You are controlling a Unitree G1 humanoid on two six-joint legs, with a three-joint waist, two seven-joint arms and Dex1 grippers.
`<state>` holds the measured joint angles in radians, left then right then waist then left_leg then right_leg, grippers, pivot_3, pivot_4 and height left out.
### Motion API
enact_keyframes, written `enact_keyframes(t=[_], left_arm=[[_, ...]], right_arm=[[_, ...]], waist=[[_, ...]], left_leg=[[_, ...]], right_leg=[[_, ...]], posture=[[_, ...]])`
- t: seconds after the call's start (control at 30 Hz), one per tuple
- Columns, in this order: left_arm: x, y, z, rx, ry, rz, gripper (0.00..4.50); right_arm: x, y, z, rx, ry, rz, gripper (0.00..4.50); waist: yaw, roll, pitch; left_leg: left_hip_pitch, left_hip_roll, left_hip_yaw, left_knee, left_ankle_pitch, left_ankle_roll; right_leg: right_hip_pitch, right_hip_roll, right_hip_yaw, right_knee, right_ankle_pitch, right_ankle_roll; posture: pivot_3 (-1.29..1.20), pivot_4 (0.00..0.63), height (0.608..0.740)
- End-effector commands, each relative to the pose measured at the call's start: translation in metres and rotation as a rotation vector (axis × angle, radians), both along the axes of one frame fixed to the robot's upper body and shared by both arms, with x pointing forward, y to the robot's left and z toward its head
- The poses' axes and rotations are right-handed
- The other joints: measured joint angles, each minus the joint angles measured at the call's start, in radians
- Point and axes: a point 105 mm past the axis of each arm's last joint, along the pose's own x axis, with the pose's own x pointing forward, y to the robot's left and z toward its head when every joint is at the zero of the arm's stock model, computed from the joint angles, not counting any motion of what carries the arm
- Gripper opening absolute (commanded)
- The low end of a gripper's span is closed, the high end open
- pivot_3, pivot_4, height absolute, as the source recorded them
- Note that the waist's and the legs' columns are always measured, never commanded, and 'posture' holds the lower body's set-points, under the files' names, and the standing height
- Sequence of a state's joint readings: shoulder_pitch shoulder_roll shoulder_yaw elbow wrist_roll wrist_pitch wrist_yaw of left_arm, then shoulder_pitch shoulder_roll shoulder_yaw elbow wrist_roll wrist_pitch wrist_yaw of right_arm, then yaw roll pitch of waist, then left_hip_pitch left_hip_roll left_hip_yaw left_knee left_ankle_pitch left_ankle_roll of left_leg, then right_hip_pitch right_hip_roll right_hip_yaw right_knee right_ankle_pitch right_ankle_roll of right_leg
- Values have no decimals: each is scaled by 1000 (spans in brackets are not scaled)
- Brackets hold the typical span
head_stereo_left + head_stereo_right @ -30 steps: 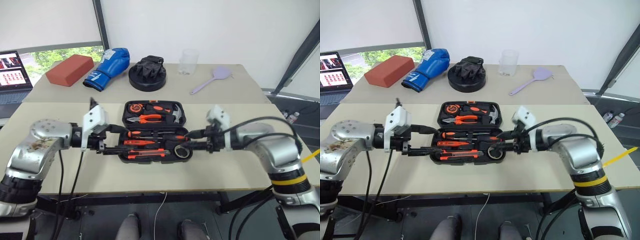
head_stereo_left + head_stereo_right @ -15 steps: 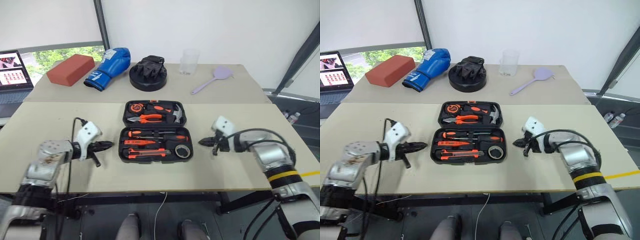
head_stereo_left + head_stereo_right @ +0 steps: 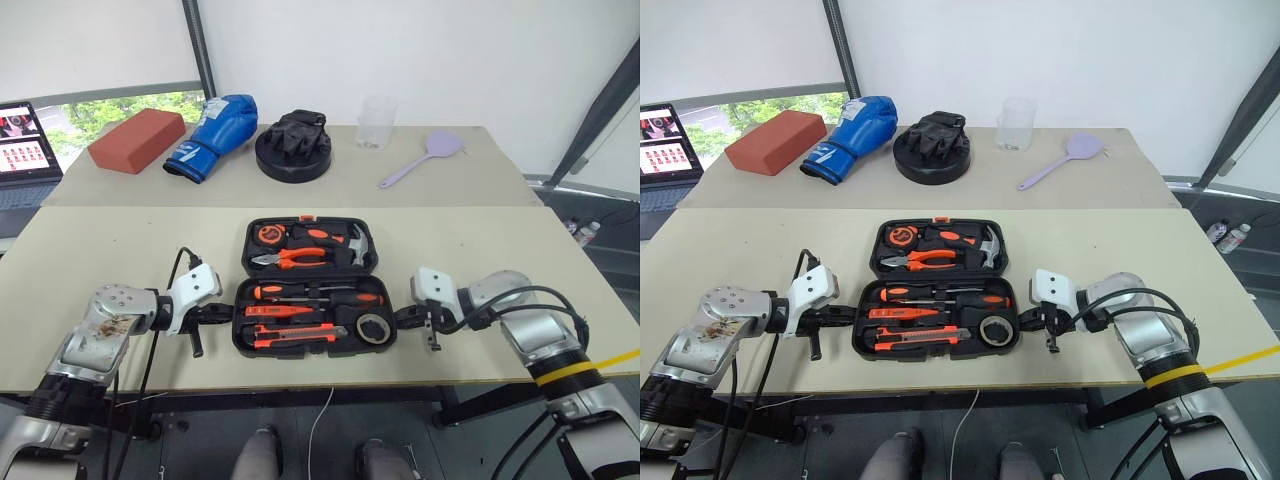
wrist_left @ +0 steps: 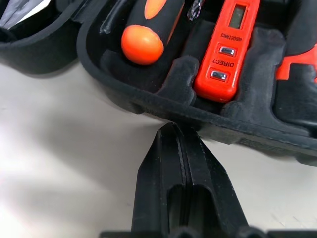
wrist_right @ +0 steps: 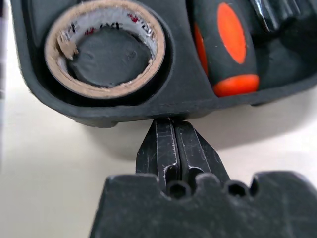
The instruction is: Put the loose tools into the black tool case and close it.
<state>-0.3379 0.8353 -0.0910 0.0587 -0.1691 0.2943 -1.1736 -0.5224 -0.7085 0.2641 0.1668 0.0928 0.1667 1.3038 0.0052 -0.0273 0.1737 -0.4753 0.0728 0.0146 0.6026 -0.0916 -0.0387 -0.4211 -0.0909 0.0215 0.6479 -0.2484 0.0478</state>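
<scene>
The black tool case (image 3: 312, 347) lies open at the table's middle. Its near half holds two orange-and-black screwdrivers (image 3: 312, 293), a red tester (image 3: 284, 311), a utility knife (image 3: 298, 332) and a tape roll (image 3: 373, 327). My left gripper (image 3: 224, 312) is shut, and its tip (image 4: 173, 130) rests against the case's left end wall, by the tester (image 4: 225, 49). Shut as well, my right gripper (image 3: 399, 318) has its tip (image 5: 172, 122) against the right end wall, beside the tape roll (image 5: 105, 47). Neither holds anything.
The case's far half (image 3: 246, 247) holds pliers, a tape measure and a hammer. Along the back stand a red brick (image 3: 137, 140), a blue boxing glove (image 3: 212, 135), a black disc with gloves (image 3: 293, 147), a clear cup (image 3: 376, 122) and a lilac spatula (image 3: 425, 157). A laptop (image 3: 25, 140) sits far left.
Both grippers were over the case a second ago. They have shut, sunk to table level, and now press their tips to the case's two ends.
</scene>
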Motion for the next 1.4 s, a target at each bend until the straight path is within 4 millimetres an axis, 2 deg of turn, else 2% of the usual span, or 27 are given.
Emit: enact_keyframes(t=[0.03, 0.17, 0.23, 0.3, 0.33, 0.43, 0.5, 0.57, 0.67, 0.7, 0.73, 0.9, 1.0, 1.03, 1.13, 1.3, 1.37, 1.4], left_arm=[[-14, -6, -13, 29, 30, -78, 36], [-13, 14, -14, 42, 36, 7, 36], [-12, 33, -17, 61, 46, 89, 36], [-11, 53, -17, 59, 69, 174, 536], [-12, 60, -15, 36, 89, 212, 746], [-3, 75, 2, -107, 142, 369, 1842], [11, 76, 19, -261, 187, 476, 2532], [24, 67, 40, -411, 234, 531, 3232], [45, 50, 56, -544, 307, 600, 4292], [53, 41, 57, -568, 336, 618, 4500], [57, 34, 58, -580, 357, 629, 4500], [99, 9, 53, -704, 433, 804, 4500], [109, 2, 45, -714, 447, 853, 4500], [111, 0, 41, -707, 448, 869, 4500], [111, -6, 36, -694, 466, 854, 3760], [105, -10, 34, -682, 494, 822, 1972], [104, -7, 32, -676, 497, 825, 1322], [103, -7, 31, -674, 497, 826, 1155]], right_arm=[[-3, 5, 6, 14, -51, 2, 0], [3, -19, 0, -32, -64, -117, 0], [8, -36, 2, -44, -61, -218, 0], [11, -52, 8, -41, -52, -297, 0], [11, -57, 12, -34, -43, -322, 584], [16, -63, 31, 57, 4, -410, 1444], [30, -59, 50, 184, 58, -508, 2152], [42, -48, 67, 307, 128, -567, 2880], [58, -30, 81, 404, 202, -615, 3908], [67, -24, 82, 424, 216, -650, 4229], [73, -19, 83, 434, 226, -674, 4456], [104, 14, 70, 444, 320, -805, 4456], [115, 23, 62, 442, 342, -865, 4456], [119, 23, 59, 436, 338, -888, 4217], [124, 23, 55, 432, 348, -928, 3341], [123, 31, 53, 433, 362, -905, 1677], [124, 31, 52, 443, 365, -917, 1005], [125, 32, 52, 445, 362, -918, 792]], waist=[[-2, 0, 0], [-3, 0, -1], [-2, 0, -1], [-2, 1, -2], [-3, 1, -2], [-10, 2, -2], [-17, 2, -2], [-21, 0, 0], [-17, 0, 0], [-15, 0, 0], [-12, -1, 0], [-5, -1, 0], [-11, -1, 0], [-13, -1, 0], [-15, -1, 0], [-18, -1, 0], [-18, -1, 0], [-19, -1, 0]], left_leg=[[1, 0, 0, 0, 0, 0], [2, 0, 0, 1, -2, -3], [3, 0, 1, 2, -2, -3], [4, 0, 1, 2, -3, -5], [4, 0, 1, 2, -5, -7], [5, 2, 2, 2, -5, -7], [6, 3, 2, 2, -5, -7], [6, 4, 2, 3, -4, -7], [4, 4, 1, 7, -1, -3], [4, 4, 1, 7, -1, -2], [3, 4, 1, 8, 1, 0], [0, 2, 1, 7, 2, 2], [-2, 2, 1, 5, 2, 2], [-1, 2, 1, 5, 2, 2], [-1, 1, 0, 3, 2, 2], [0, 1, 0, 4, 2, 2], [0, 1, 0, 4, 2, 1], [0, 1, 0, 4, 2, 1]], right_leg=[[1, 0, 0, 0, 0, 0], [1, 0, 0, 0, 0, 1], [2, -1, 0, 0, -1, 1], [2, -1, 0, 0, -2, 0], [2, -1, 0, 0, -2, -2], [2, 0, 0, 0, -4, -2], [2, 1, 0, 2, -4, -3], [1, 2, 0, 6, -3, -2], [-1, 2, 0, 10, 1, 4], [0, 2, 0, 10, 1, 4], [0, 2, 0, 10, 0, 6], [-1, 1, 0, 9, 3, 2], [-2, 1, 0, 9, 3, 2], [-2, 1, 0, 9, 3, 2], [-2, 1, -1, 9, 3, 2], [-1, 1, -1, 10, 3, 2], [-1, 1, -1, 10, 3, 2], [-1, 1, -1, 10, 3, 2]], posture=[[0, 150, 735], [0, 150, 735], [0, 150, 735], [0, 150, 735], [0, 150, 735], [0, 150, 735], [0, 150, 735], [0, 150, 735], [0, 150, 735], [0, 150, 735], [0, 150, 735], [0, 150, 735], [0, 150, 735], [0, 150, 735], [0, 150, 735], [0, 150, 735], [0, 150, 735], [0, 150, 735]])
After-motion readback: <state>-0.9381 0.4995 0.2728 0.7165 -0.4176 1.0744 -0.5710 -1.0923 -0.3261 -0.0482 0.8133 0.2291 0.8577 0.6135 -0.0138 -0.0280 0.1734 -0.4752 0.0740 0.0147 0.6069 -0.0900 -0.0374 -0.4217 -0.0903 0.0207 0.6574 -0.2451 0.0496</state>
